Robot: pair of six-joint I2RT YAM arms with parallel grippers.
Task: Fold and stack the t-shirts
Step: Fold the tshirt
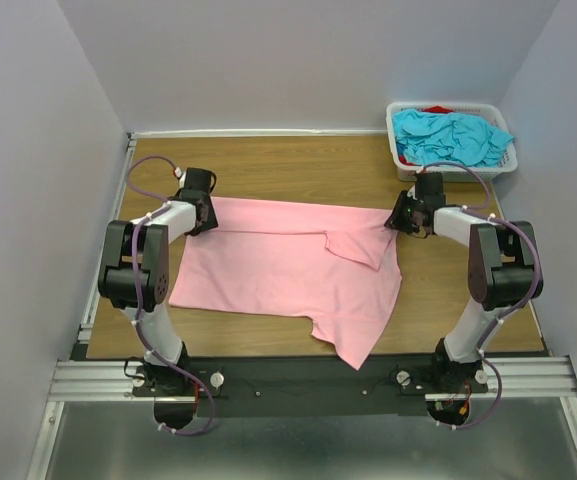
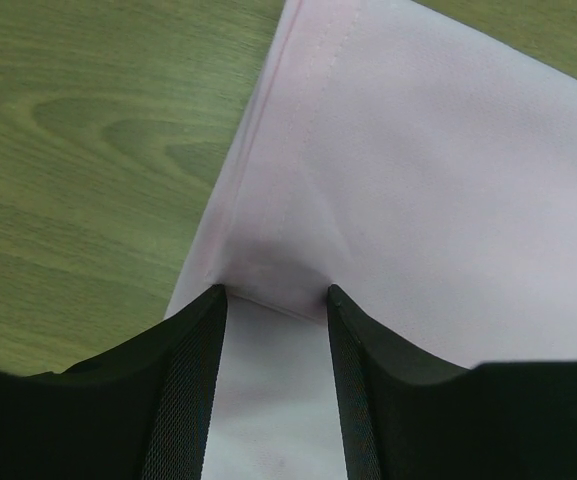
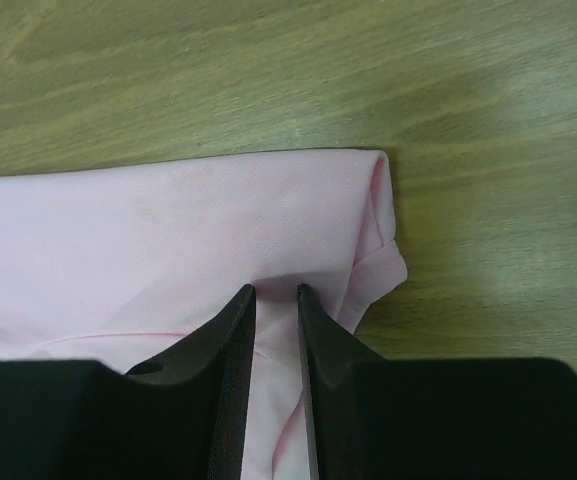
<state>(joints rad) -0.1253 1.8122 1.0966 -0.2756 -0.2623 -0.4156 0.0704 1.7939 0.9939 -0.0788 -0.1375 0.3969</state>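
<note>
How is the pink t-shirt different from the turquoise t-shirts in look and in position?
The pink t-shirt lies spread nearly flat on the wooden table; the turquoise t-shirts sit crumpled in the white basket. The left gripper and right gripper are at the pink one's far corners; neither touches the turquoise ones. Both are plain soft cloth.

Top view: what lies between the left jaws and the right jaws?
The pink t-shirt, spread on the wooden table, fills that whole stretch; the top view shows it.

A white slotted basket (image 1: 503, 160) is sitting at the far right corner of the wooden bench (image 1: 268, 165), pale walls standing around.
</note>
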